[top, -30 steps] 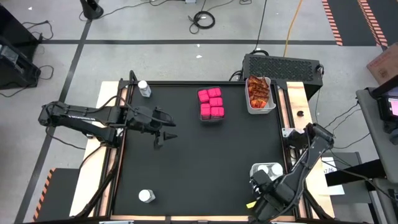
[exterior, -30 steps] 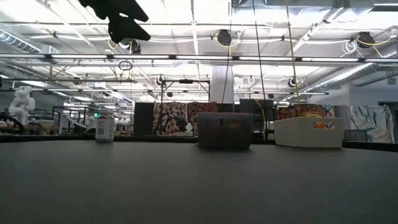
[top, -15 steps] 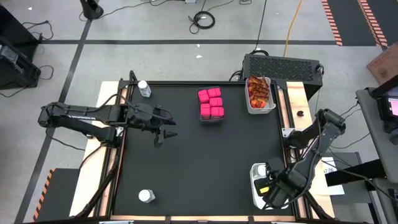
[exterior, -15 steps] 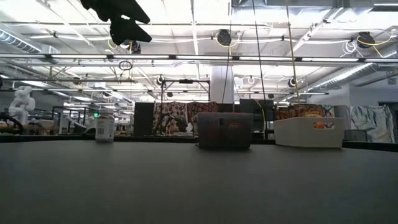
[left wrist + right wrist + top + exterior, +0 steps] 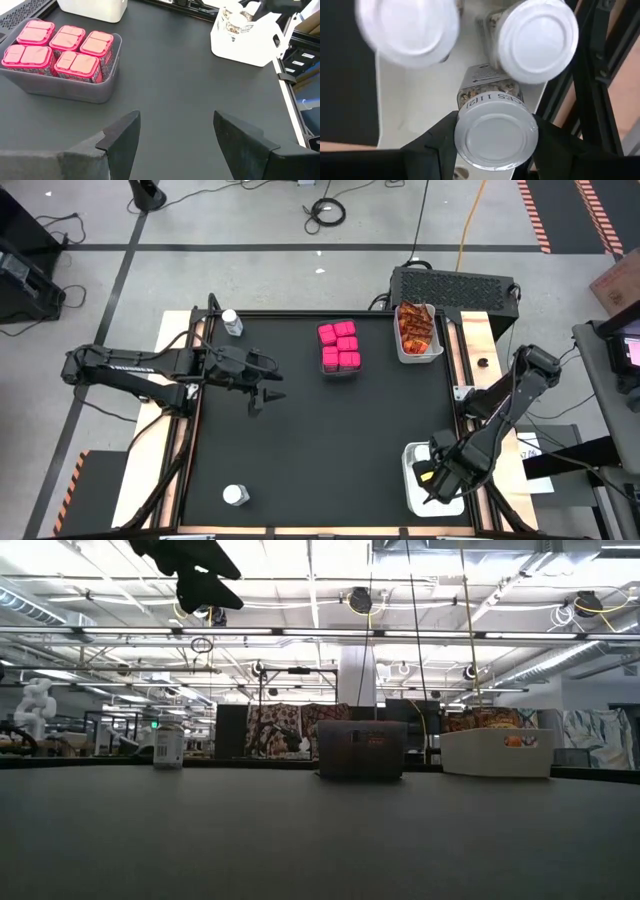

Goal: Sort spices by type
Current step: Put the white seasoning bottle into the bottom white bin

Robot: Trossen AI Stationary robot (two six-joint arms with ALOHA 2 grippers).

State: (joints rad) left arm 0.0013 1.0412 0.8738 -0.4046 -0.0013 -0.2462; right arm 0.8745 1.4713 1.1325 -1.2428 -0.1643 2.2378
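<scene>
Over the white rectangular bin (image 5: 412,480) at the table's near right corner, the right gripper (image 5: 495,131) clamps a clear white-lidded spice jar (image 5: 493,127), bin directly beneath, while the left gripper (image 5: 175,131) hovers open mid-table.

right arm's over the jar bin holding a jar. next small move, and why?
Probably lower a touch and open the right gripper. It is shut on a white-lidded jar above the white bin, where two more jars already stand, so the drop spot looks right. The left gripper hovers open over mid-table; two loose jars still sit out.
</scene>
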